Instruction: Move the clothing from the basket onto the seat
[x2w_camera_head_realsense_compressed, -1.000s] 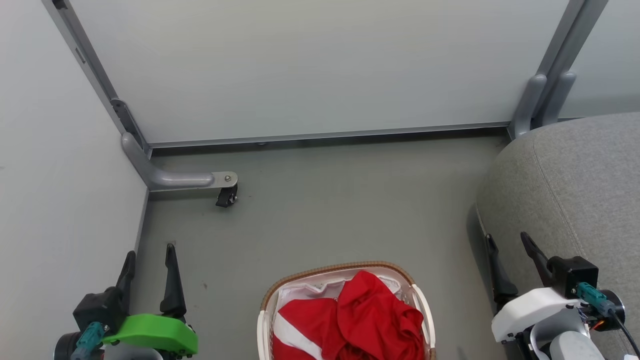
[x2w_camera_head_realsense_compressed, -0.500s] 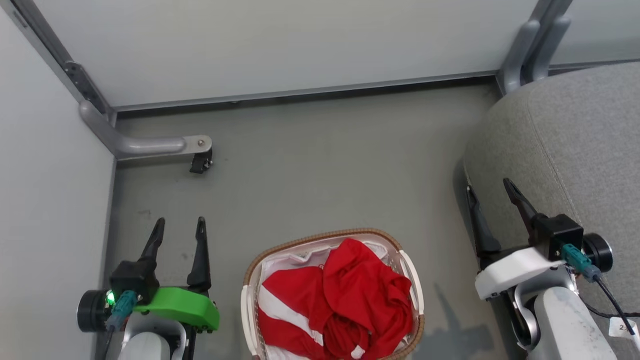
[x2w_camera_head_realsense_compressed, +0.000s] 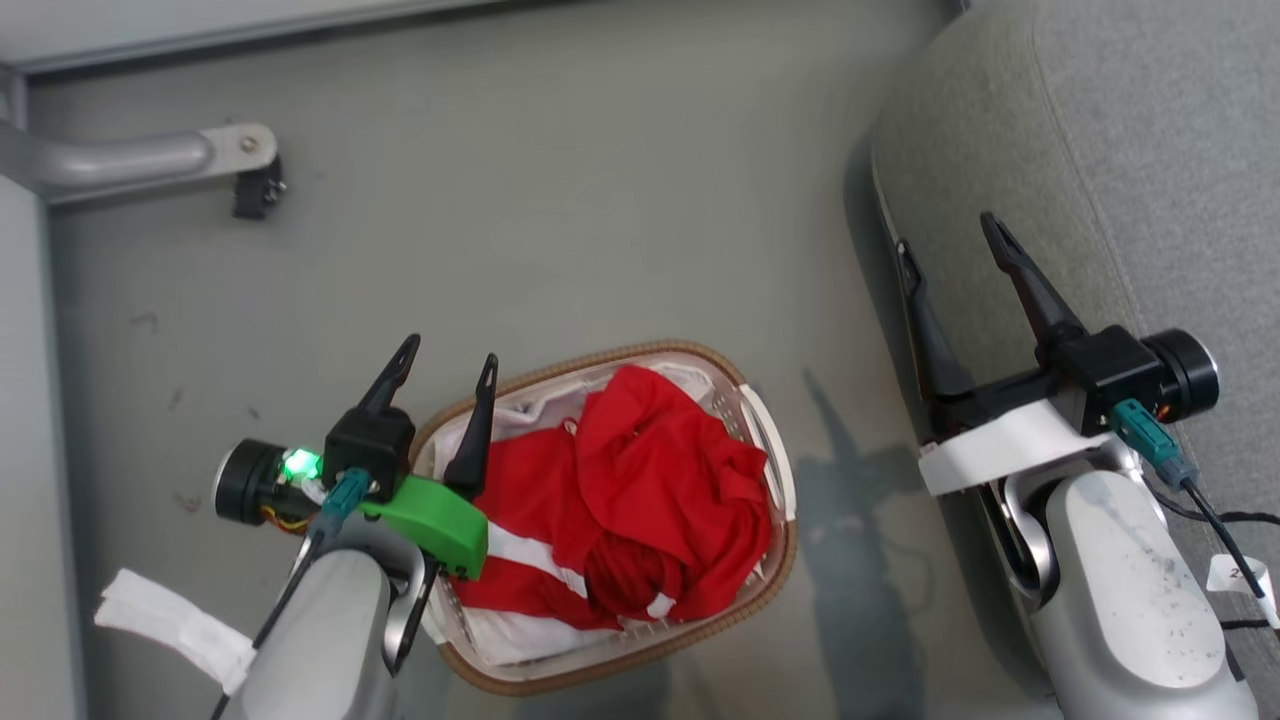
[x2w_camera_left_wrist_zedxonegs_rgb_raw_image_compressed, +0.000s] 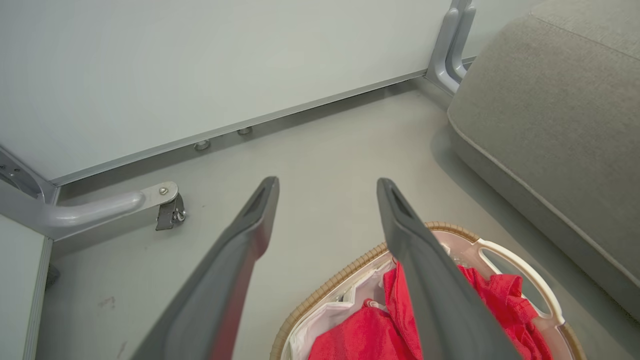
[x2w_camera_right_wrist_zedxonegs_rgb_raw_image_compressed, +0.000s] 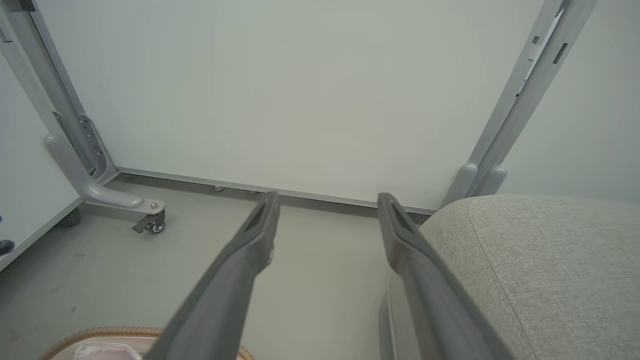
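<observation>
Hovering left gripper (x2w_camera_head_realsense_compressed: 450, 349) spread, empty, at basket (x2w_camera_head_realsense_compressed: 640, 347) rim | right gripper (x2w_camera_head_realsense_compressed: 945, 232) spread, empty, by seat (x2w_camera_head_realsense_compressed: 1150, 120) | clothing (x2w_camera_head_realsense_compressed: 650, 480) inside

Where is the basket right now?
Head view, lower centre: the basket sits on the floor, the left claw at its left rim, the grey seat off to its right.

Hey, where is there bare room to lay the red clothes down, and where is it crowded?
Bare: the top of the seat beyond the right gripper, and the floor between the basket, the seat and the caster leg. Crowded: the basket, heaped with clothing, the left gripper by its rim.
</observation>
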